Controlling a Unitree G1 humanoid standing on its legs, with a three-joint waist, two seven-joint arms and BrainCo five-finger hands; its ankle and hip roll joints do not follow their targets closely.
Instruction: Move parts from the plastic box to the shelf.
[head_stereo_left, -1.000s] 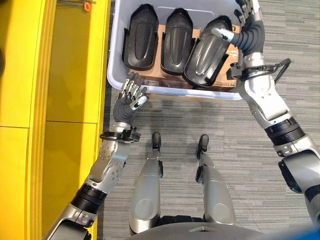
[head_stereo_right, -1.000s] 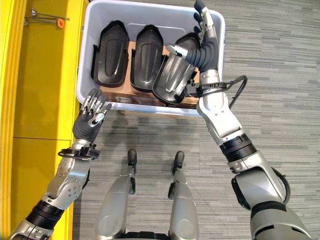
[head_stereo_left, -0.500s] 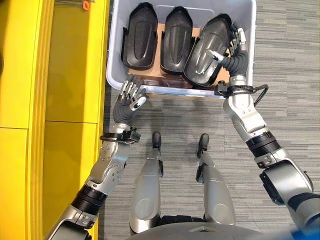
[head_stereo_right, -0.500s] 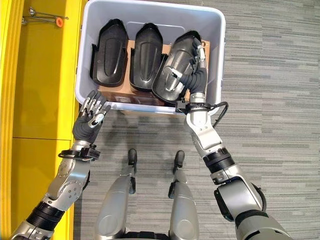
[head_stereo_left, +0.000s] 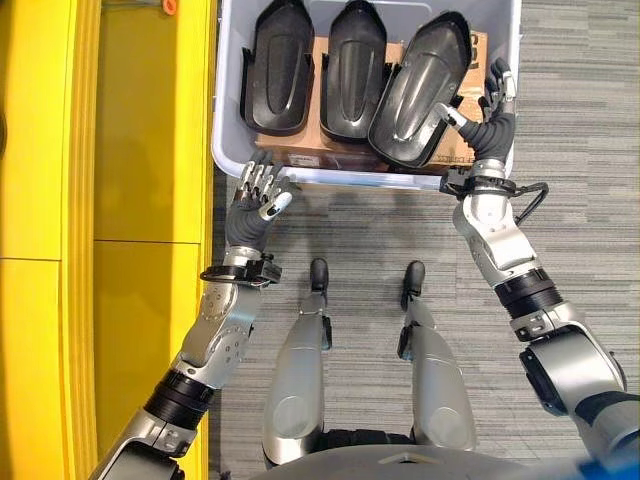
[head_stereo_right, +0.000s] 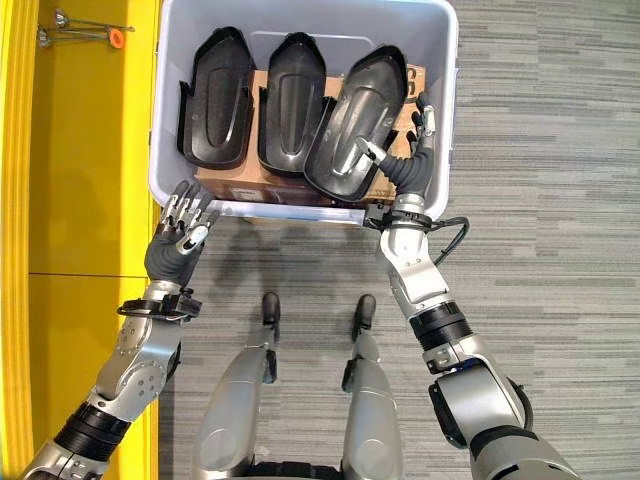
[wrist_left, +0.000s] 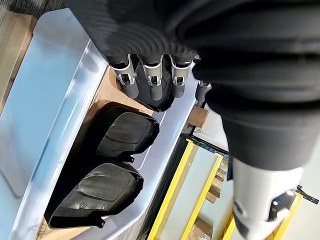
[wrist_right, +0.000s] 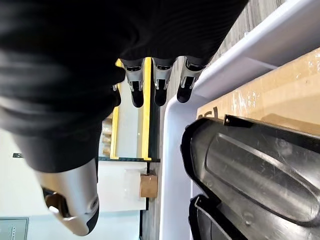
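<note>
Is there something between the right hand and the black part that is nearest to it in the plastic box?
Nothing visible. The right hand is above the plastic box, directly beside the tilted rightmost black part, with its thumb above that part's surface. Its fingers are relaxed and not closed around it.

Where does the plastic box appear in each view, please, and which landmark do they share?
Left eye view: plastic box at top centre, above the left hand.
Right eye view: top centre, right hand at its near right corner.
Left wrist view: its pale wall runs beyond the fingers.
Right wrist view: its rim lies beyond the fingers.
Shared landmark: the cardboard under the black parts.
</note>
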